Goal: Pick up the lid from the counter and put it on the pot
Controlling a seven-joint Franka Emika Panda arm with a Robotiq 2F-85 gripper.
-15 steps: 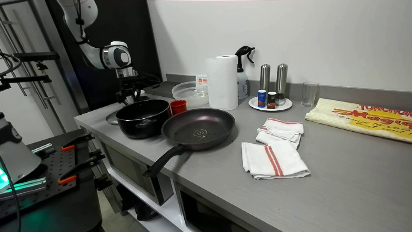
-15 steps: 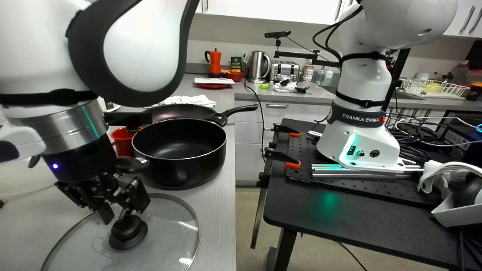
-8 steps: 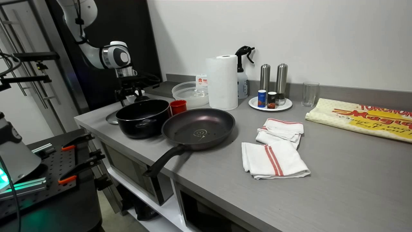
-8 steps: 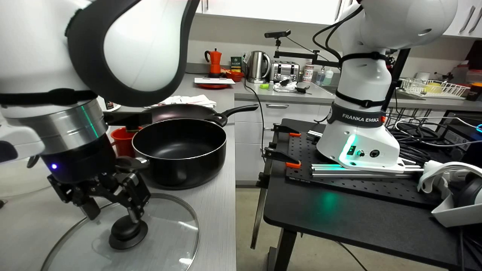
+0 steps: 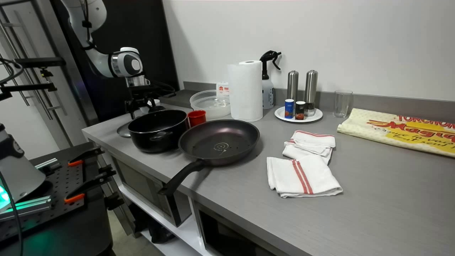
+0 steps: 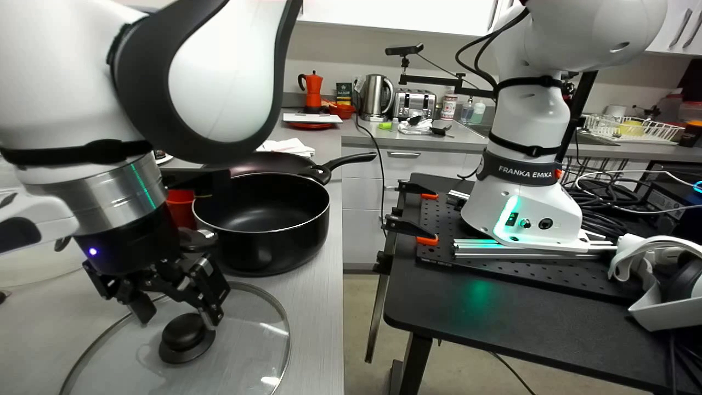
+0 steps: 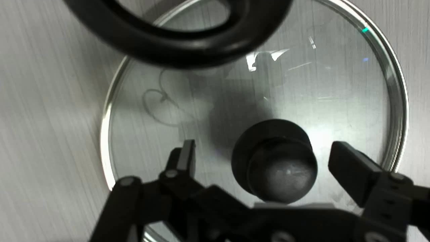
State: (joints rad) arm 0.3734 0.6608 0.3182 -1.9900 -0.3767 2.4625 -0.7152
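The see-through lid (image 7: 339, 87) with its metal rim lies flat on the grey counter (image 5: 373, 213). In the wrist view its dark knob (image 7: 282, 171) appears between the spread fingers of my gripper (image 7: 263, 149), with a gap on either side, narrower on the right. An exterior view has the gripper (image 6: 180, 318) low over the lid (image 6: 252, 329), its fingertips about level with the knob's top. Close behind the lid stands the black pot (image 6: 269, 252), uncovered; in the other direction's view the pot (image 5: 156, 135) hides most of the lid (image 5: 123, 131).
A black frying pan (image 5: 220, 142) and a red cup (image 5: 196, 117) stand against the pot. A black loop, apparently the pot's handle (image 7: 201, 50), overhangs the lid's edge. Behind are a clear plastic tub (image 5: 209, 105) and a paper towel roll (image 5: 245, 90). The counter's front edge runs near the lid.
The fingers have spread apart from about a third open, and the gripper has shifted slightly, to the right in the exterior view close to the lid. The lid and pot have stayed in place.
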